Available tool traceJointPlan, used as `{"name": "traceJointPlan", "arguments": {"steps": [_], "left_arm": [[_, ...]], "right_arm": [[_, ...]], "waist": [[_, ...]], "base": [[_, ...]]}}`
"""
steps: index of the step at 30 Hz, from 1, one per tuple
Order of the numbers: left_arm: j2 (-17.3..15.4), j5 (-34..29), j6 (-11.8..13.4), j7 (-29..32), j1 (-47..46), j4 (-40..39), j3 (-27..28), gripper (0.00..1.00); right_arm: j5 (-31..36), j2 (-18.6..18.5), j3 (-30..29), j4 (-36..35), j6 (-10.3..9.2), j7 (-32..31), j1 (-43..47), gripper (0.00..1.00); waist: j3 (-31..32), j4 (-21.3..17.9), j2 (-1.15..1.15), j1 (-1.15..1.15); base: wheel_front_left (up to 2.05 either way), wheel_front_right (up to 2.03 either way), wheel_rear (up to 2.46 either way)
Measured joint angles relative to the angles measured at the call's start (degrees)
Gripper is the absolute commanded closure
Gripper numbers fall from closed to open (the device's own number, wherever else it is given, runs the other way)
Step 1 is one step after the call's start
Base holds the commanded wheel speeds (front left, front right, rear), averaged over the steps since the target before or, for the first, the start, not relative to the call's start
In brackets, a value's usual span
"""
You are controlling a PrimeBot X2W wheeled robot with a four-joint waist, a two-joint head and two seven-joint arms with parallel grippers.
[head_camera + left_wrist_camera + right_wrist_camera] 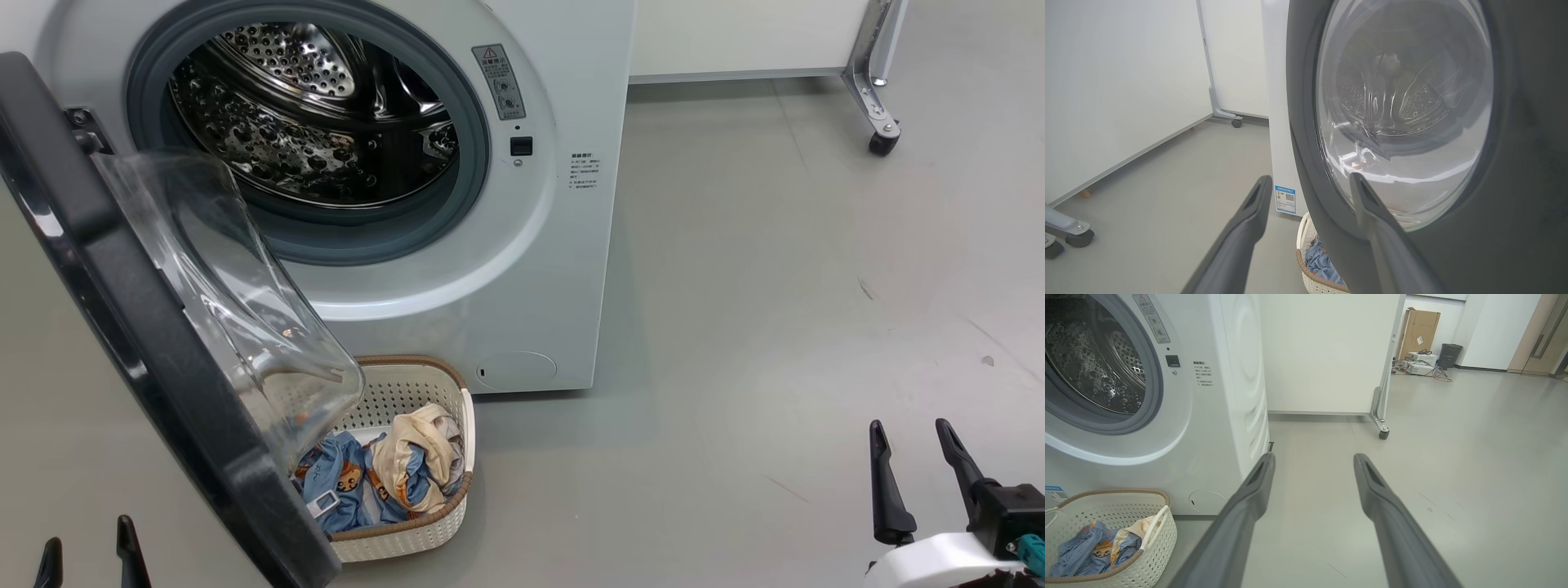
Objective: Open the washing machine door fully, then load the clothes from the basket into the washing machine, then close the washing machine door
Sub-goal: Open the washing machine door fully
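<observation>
**Head view.** The top edge cuts off the washing machine (522, 269) above its drum opening, and the door (122, 310) runs out past the left and bottom edges. The door's glass bowl (245, 310) overlaps the left part of the basket (408, 384) and veils some of the clothes (392, 474). Two fingertips of the left pincer (86, 535) clear the bottom edge. The lower right corner crops the right pincer (909, 425) at its wrist. The warning label (498, 82) is too small to read.

**Left wrist view.** The door rim hides most of the basket. The blue sticker (1285, 199) is illegible.

**Right wrist view.** The left edge crops the drum (1086, 363) and the basket.
</observation>
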State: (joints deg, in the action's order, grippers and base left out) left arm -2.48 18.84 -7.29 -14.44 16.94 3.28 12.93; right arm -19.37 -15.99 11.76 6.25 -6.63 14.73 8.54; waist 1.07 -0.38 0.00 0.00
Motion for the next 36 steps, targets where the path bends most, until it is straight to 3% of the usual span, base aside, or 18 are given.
{"name": "traceJointPlan", "arguments": {"steps": [5, 6, 7, 8, 13, 18, 25, 32, 36], "left_arm": [[0.0, 0.0, 0.0, 0.0, 0.0, 0.0, 0.0, 0.0], [0.0, 0.0, 0.0, 0.0, 0.0, 0.1, 0.0, 0.13], [0.0, 0.0, 0.0, 0.0, 0.0, 0.2, 0.0, 0.95], [0.0, 0.0, 0.0, 0.0, 0.0, 0.2, -0.1, 1.0], [0.0, 0.4, 0.0, 0.0, 0.0, 0.6, 0.6, 1.0], [0.1, 1.6, 0.0, 0.0, -0.3, -0.6, 5.7, 1.0], [0.2, 3.0, 0.8, 0.0, -6.1, -11.8, 9.0, 1.0], [0.4, 2.6, 1.0, -0.3, -11.2, -23.7, 6.0, 1.0], [0.3, 1.3, 0.7, -0.3, -12.3, -30.9, -0.4, 1.0]], "right_arm": [[1.0, 1.2, -1.4, -0.5, 0.01, 0.0, 0.8, 0.0], [1.3, 1.5, -1.6, -0.6, 0.03, 0.0, 1.1, 0.0], [1.5, 1.6, -1.7, -0.7, 0.1, 0.0, 1.4, 0.0], [1.7, 1.7, -2.0, -0.7, 0.12, 0.0, 1.6, 0.0], [2.5, 2.4, -3.0, -1.3, 1.07, 0.0, 1.7, 0.0], [3.4, 3.5, -4.2, -1.8, 1.59, 0.0, 2.8, 0.0], [4.5, 4.2, -7.1, -2.8, 2.04, 0.0, 4.0, 0.0], [5.3, 5.3, -8.9, -3.1, 2.54, 0.0, 5.6, 0.0], [5.7, 5.9, -9.5, -3.4, 3.04, 0.0, 6.2, 0.0]], "waist": [[0.1, 0.2, 0.0, 0.0], [0.1, 0.2, 0.0, 0.0], [0.0, 0.2, 0.0, 0.0], [0.0, 0.2, 0.0, 0.0], [-0.1, 0.4, 0.0, 0.0], [-0.2, 0.7, 0.0, 0.0], [-0.4, 2.3, 0.0, 0.0], [-0.2, 4.4, 0.0, 0.0], [0.3, 6.0, 0.0, 0.0]], "base": [[0.0, 0.0, 0.0], [0.0, 0.0, 0.0], [0.0, 0.0, 0.0], [0.0, 0.0, 0.0], [0.0, 0.0, 0.0], [0.0, 0.0, 0.0], [0.0, 0.0, 0.0], [0.0, 0.0, 0.0], [0.0, 0.0, 0.0]]}}
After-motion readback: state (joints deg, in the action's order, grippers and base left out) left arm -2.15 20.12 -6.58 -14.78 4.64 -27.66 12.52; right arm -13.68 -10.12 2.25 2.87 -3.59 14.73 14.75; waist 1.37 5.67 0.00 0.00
